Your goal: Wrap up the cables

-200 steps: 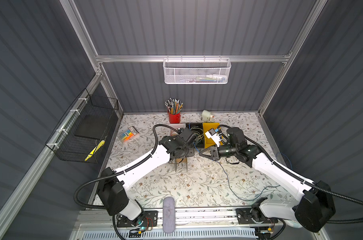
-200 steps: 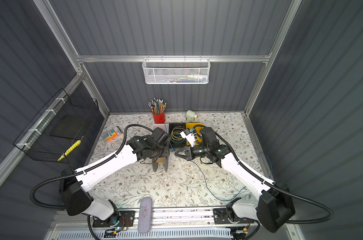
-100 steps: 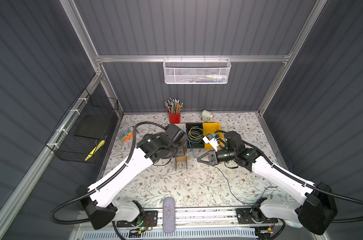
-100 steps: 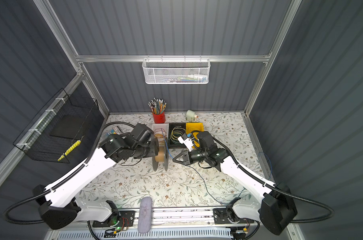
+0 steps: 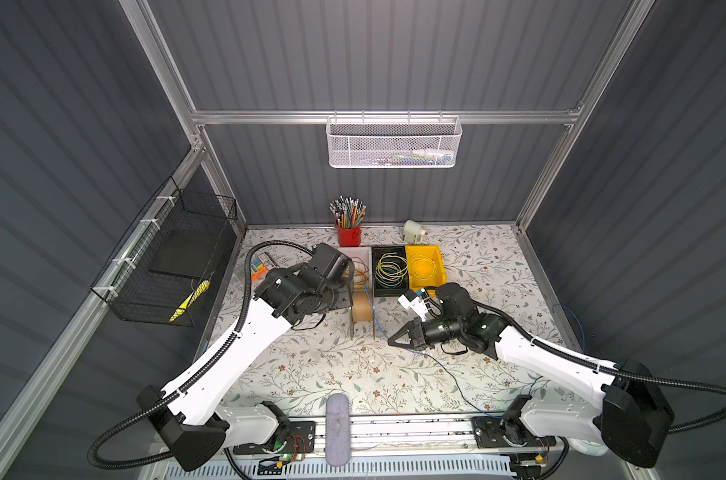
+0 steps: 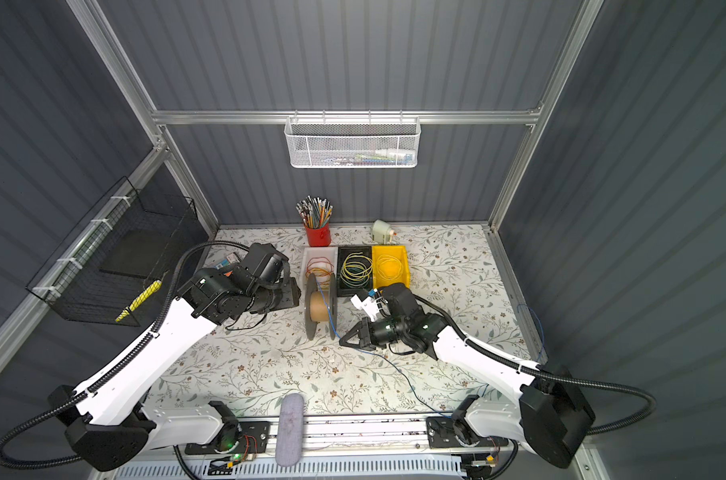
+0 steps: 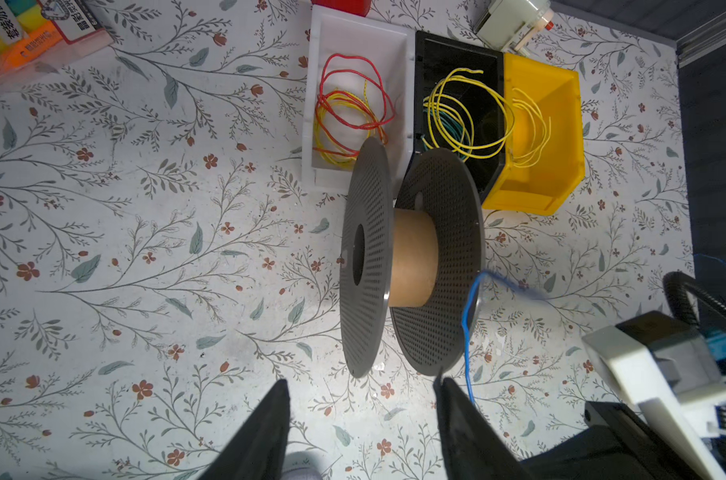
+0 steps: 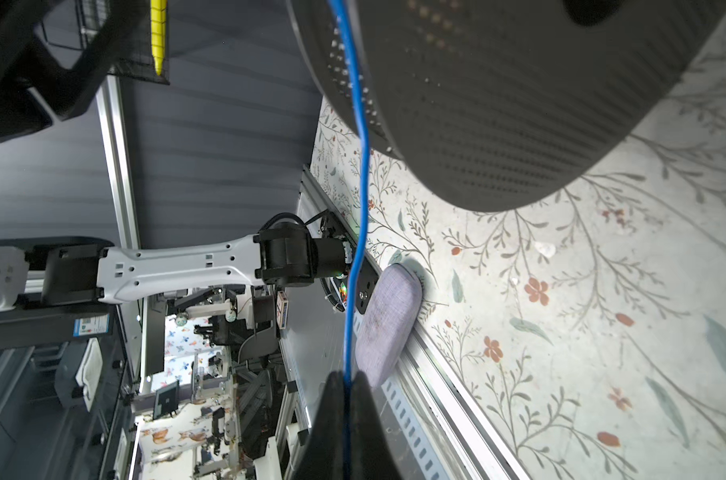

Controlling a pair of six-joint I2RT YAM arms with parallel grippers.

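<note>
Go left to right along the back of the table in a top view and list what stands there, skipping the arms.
Coloured pack → white bin → black bin → yellow bin.

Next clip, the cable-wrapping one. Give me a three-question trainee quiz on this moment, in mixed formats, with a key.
1. True or false: the left gripper is clamped on the spool.
2. What is the right gripper shut on? A) a yellow wire B) the blue wire C) a pencil
3. Fill in: the bin between the white bin and the yellow bin is ___.

Key
1. False: its jaws stand apart, not clamping the spool.
2. B
3. Black: the black bin.
</note>
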